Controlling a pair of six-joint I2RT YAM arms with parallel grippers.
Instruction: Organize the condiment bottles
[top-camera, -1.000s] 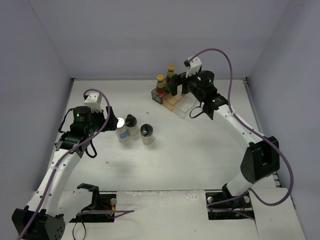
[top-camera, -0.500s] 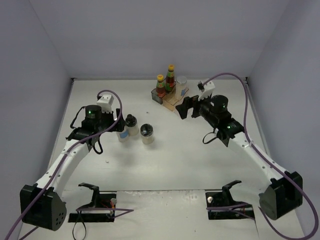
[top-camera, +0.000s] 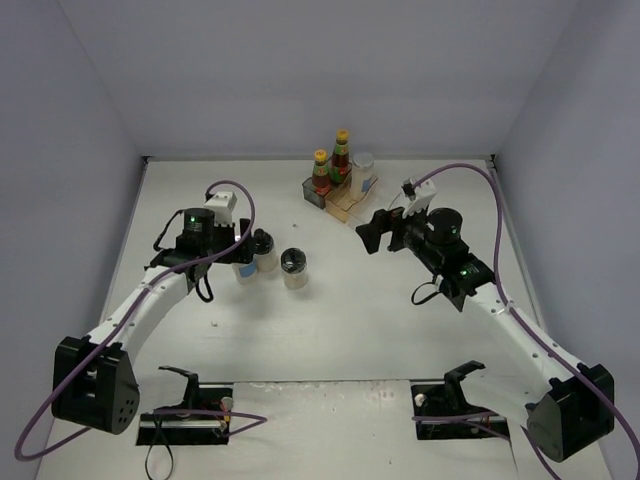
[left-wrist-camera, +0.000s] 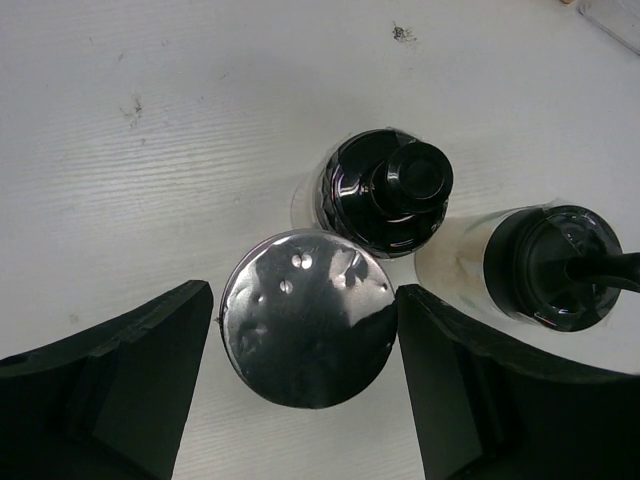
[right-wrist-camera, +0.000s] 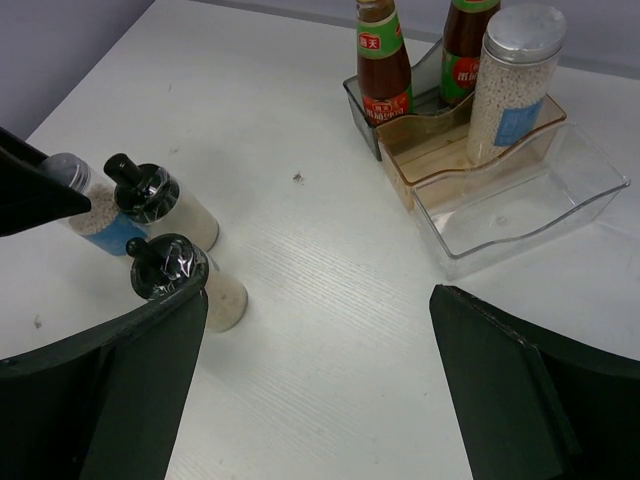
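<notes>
Left pincer (left-wrist-camera: 300, 305) spread, straddling the silver-lidded shaker (left-wrist-camera: 305, 345); nothing pinched yet. Shaker stands on the surface (left-wrist-camera: 150, 150), with a black-topped jar (left-wrist-camera: 388, 190) crowding it at 1 o'clock. Judged light, rigid and slick-walled, so grip the body below the lid, squarely. Right pincer (right-wrist-camera: 318, 295) spread, empty. Rack (right-wrist-camera: 520, 215) sits toward 12 o'clock.

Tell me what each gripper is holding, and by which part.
Nothing is held. The left gripper stands open astride the silver-lidded shaker, not clamping it; the right gripper hangs open and empty above the table.
</notes>
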